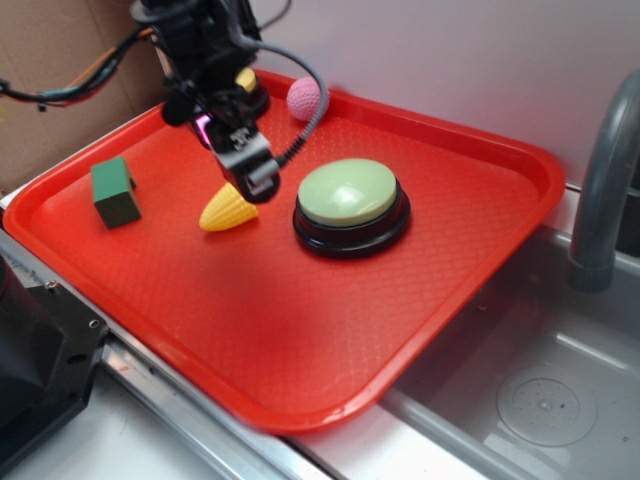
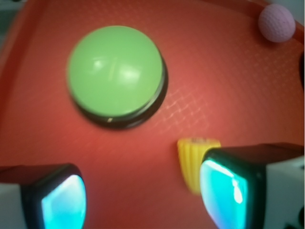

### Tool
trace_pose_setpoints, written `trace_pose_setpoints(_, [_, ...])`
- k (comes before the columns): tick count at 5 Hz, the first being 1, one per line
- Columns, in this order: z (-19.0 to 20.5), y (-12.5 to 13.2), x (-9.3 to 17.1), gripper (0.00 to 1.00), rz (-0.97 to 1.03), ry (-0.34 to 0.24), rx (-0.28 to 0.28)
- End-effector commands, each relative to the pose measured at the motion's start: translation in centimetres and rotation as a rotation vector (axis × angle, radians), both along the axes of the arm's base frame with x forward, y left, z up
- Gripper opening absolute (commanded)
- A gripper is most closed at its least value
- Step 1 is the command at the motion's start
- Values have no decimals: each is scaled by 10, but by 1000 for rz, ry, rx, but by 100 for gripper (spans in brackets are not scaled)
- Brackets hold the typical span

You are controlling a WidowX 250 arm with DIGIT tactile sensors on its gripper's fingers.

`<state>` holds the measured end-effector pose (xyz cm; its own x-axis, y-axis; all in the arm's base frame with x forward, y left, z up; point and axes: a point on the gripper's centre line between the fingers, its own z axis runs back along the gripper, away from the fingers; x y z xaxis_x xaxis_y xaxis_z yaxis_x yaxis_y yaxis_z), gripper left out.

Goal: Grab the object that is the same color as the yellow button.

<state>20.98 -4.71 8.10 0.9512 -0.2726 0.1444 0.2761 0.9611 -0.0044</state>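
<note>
The small yellow toy corn tip [image 1: 228, 211] lies on the red tray [image 1: 300, 330], left of the pale green-topped button [image 1: 350, 200]. My gripper [image 1: 248, 176] hangs just above and behind the corn, jaws open and empty. In the wrist view the gripper [image 2: 143, 193] is open over bare tray; the corn [image 2: 192, 160] lies beside the right finger [image 2: 228, 188], partly hidden behind it, not between the fingers. The yellow button [image 1: 247, 82] sits at the tray's back, mostly hidden by the arm.
A green block [image 1: 114, 192] stands at the tray's left. A pink ball [image 1: 304, 98] rests at the back rim and shows in the wrist view [image 2: 276, 22]. The green-topped button [image 2: 114, 74] lies ahead. A sink [image 1: 540, 400] and grey faucet [image 1: 600, 190] are right.
</note>
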Motion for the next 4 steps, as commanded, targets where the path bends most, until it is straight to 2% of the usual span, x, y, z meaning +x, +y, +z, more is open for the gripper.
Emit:
trace_pose_setpoints(1, [-21,48,8,100,49,-17,-1])
trace_pose_setpoints(2, [-26,66,6,100,96,-5,-25])
trace_pose_setpoints(4, [-61,46,7,100,43,68,-27])
